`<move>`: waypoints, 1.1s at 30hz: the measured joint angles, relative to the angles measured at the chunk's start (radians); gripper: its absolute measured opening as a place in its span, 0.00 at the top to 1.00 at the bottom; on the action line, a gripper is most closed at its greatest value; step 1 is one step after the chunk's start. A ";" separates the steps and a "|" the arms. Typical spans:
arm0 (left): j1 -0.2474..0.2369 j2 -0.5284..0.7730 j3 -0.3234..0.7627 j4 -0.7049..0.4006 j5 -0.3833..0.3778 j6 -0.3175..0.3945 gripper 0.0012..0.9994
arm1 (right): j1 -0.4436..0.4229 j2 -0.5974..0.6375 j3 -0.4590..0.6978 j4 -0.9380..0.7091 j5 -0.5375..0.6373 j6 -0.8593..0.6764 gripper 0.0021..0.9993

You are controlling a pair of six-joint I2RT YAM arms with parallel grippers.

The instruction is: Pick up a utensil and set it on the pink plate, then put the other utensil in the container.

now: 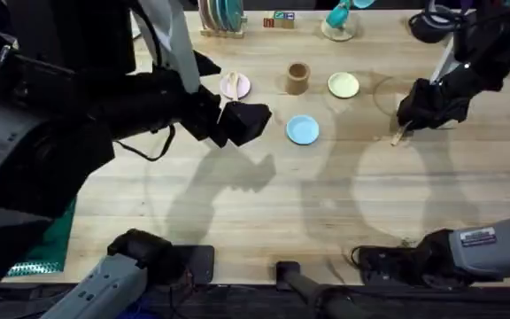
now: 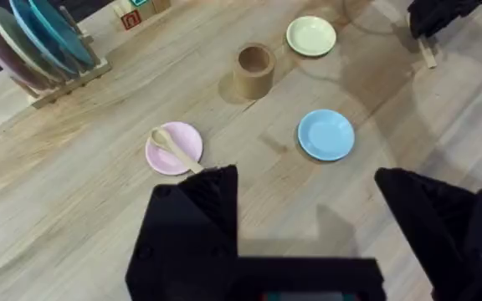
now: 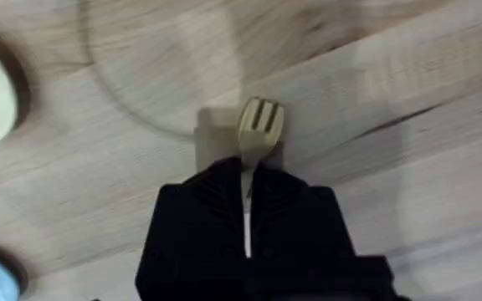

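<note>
The rounded wooden utensil (image 2: 171,144) lies on the pink plate (image 2: 184,156), also seen from above (image 1: 235,86). My left gripper (image 2: 308,192) hovers open and empty just short of that plate (image 1: 237,120). The tan container (image 1: 297,78) (image 2: 254,70) stands upright to the right of the plate. My right gripper (image 3: 247,201) is shut on the handle of the wooden fork (image 3: 259,125), prongs pointing away from it. It sits low over the table at the right (image 1: 410,120), with the fork (image 1: 400,135) sticking out below it. I cannot tell whether the fork touches the wood.
A light blue plate (image 1: 303,129) and a yellow-green plate (image 1: 343,85) lie between the two grippers. A dish rack (image 1: 221,16) with plates, toy blocks (image 1: 281,19) and a teal object (image 1: 339,18) line the far edge. A green mat (image 1: 47,248) sits at the near left.
</note>
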 joint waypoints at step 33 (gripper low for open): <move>0.000 0.000 0.000 0.000 0.000 0.000 0.00 | 0.000 -0.247 0.188 0.312 -0.690 -0.433 0.97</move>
